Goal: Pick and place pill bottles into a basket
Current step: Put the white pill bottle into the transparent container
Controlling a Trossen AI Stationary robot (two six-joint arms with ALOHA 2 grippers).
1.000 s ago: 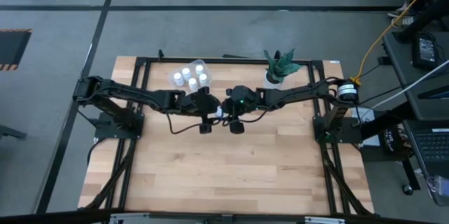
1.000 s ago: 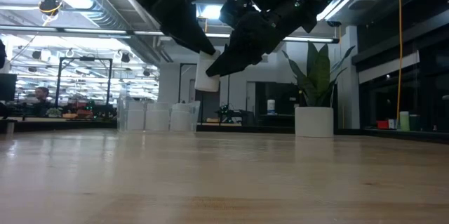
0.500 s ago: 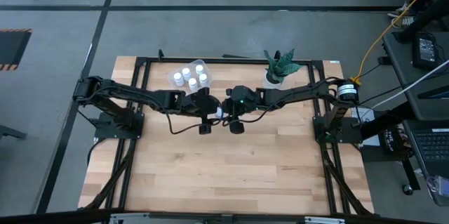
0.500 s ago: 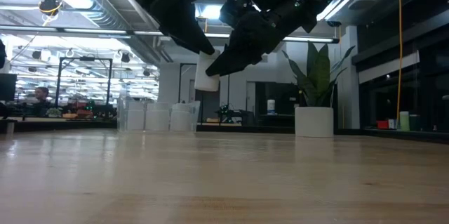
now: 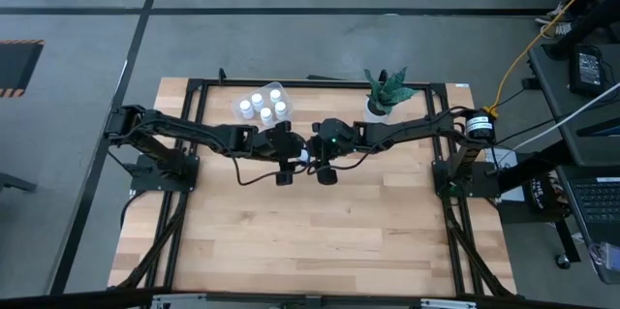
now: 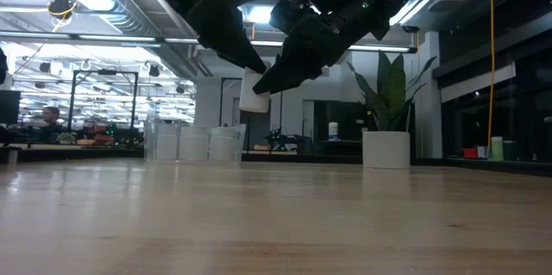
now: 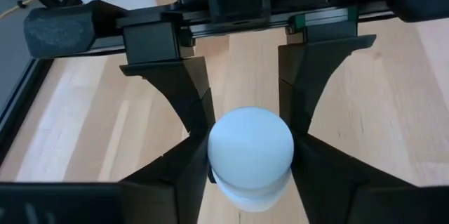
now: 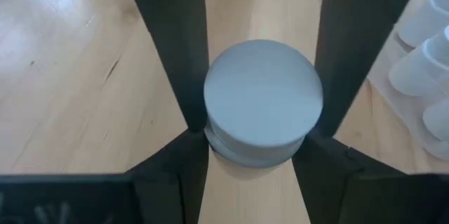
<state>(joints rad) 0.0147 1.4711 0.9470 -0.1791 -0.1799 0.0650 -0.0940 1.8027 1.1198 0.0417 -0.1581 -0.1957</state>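
High view shows the two dark arms meeting in the middle of the light wooden table, a bit toward its far side. The left claw and the right claw point at each other, and a small white round pill bottle sits between them. Both claws are closed on this bottle. The clear plastic tub stands near the far edge, just behind the left arm, with other bottles of the same kind standing in it. A white pot with a green plant stands behind the right arm. Low view shows the bottle up in the air, well above the table, upright, with the left claw and the right claw on it from above. The tub sits far back on the left and the pot far back on the right. Left wrist view shows the round end of the bottle with the left claw's own dark fingers touching both of its sides and the right claw's fingers pressing on it from the other way. Right wrist view shows the flat round end of the bottle squeezed between the right claw's own fingers, and the left claw's fingers hug its sides too. The other bottles show at the edge, close by.
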